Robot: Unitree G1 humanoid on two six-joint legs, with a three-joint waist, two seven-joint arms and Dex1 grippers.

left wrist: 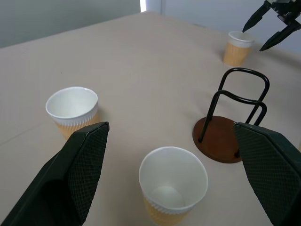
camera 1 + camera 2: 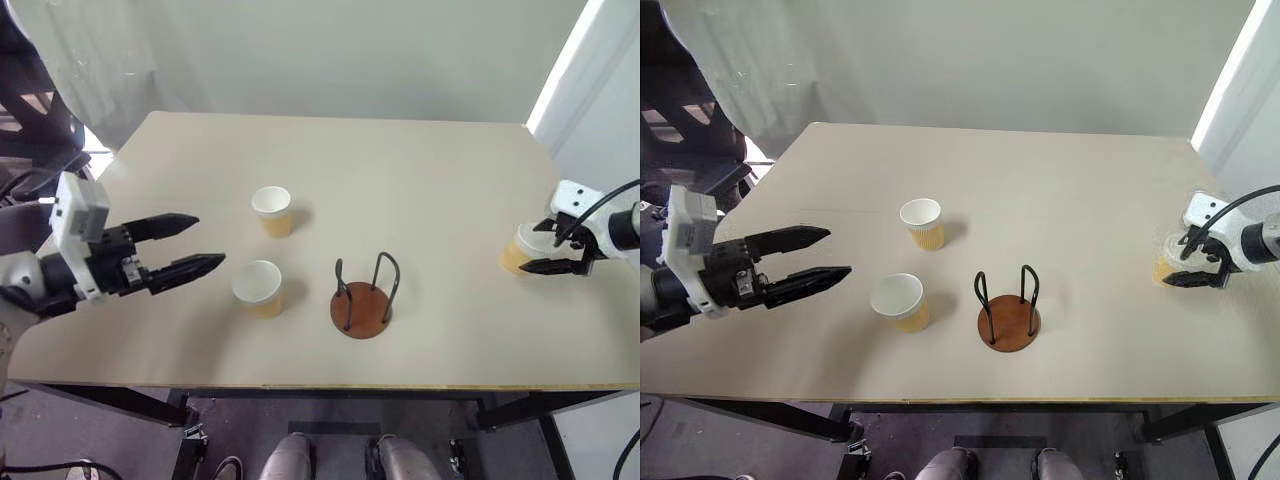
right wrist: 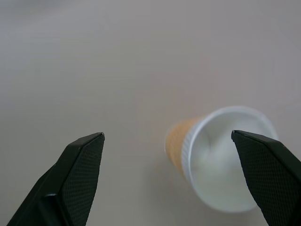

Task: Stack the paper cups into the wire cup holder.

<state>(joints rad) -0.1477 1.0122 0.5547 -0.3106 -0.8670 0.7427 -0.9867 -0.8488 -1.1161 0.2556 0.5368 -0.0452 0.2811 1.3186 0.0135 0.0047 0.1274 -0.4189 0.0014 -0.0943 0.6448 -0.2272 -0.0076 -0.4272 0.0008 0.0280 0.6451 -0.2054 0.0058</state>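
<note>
Both grippers released: left gripper (image 2: 195, 244) beside two cups (image 2: 258, 288) (image 2: 272, 211); right gripper (image 2: 552, 247) above third cup (image 1: 236, 47). Holder (image 2: 362, 304) empty on worktop (image 2: 420, 180).

Paper cups (image 2: 272, 211) tan-yellow, white inside; wire cup holder (image 2: 362, 308) rust-brown base.

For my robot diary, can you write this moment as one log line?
left tool: open, empty | right tool: open, over far cup | three cups on table | wire cup holder: empty
</note>
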